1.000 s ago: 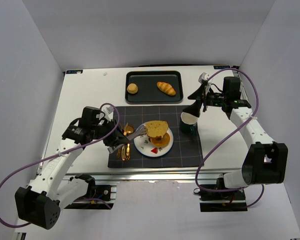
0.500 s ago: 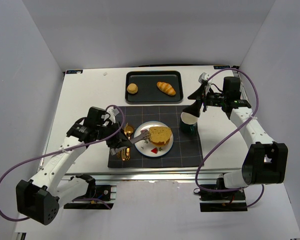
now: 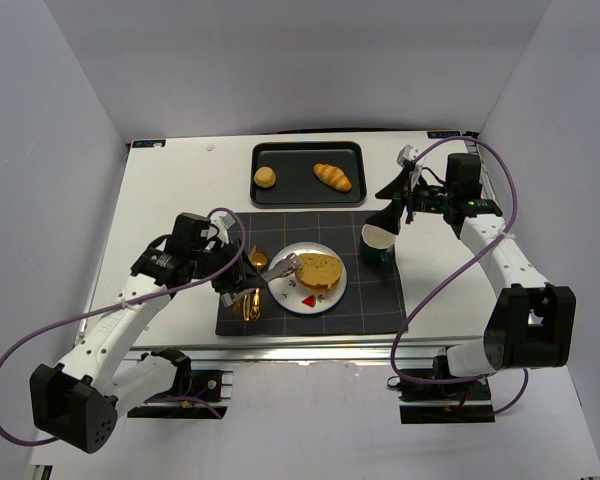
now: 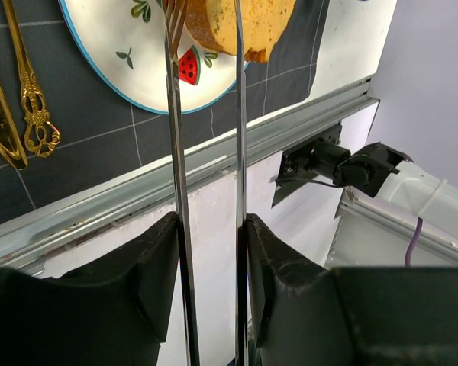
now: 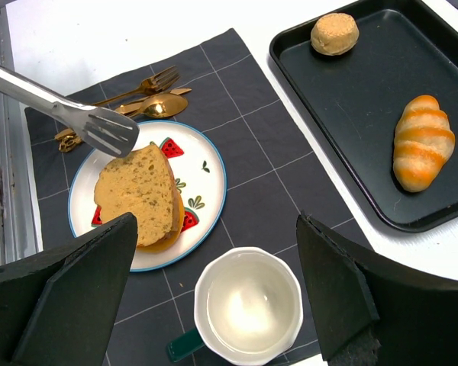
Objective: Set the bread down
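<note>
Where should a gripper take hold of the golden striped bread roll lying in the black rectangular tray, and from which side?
Come straight down from above and close across the narrow middle of the golden striped bread roll. It lies flat and elongated, slanted in the black rectangular tray, well apart from the small round bun, so both long sides look free.
</note>
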Tool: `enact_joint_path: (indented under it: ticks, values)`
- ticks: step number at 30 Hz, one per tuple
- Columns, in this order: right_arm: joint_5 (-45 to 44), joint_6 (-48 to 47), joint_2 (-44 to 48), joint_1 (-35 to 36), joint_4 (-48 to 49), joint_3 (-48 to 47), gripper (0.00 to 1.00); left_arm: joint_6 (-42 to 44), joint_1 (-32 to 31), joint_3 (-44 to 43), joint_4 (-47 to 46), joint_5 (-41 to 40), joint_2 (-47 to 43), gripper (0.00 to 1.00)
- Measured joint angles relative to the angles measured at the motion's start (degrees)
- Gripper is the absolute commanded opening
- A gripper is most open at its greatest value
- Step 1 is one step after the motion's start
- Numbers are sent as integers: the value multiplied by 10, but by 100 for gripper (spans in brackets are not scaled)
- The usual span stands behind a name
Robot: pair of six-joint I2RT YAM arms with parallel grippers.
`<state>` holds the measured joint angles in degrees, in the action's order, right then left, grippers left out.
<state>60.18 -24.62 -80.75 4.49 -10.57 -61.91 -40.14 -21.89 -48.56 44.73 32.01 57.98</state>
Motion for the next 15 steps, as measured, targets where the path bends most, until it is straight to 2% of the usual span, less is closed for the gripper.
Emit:
enact_joint_path:
  ticks: [6,10,13,15]
  values:
    - [0,0,0,0,0,0,88,-4,0,-26,14,-19,-4,47]
    - [0,-1,0,0,0,0,88,0,0,-63,28,-35,-4,43]
    - [1,-5,0,0,0,0,88,12,1,-97,43,-60,-2,23]
    - [1,-12,0,0,-2,0,88,32,6,-123,51,-90,5,2]
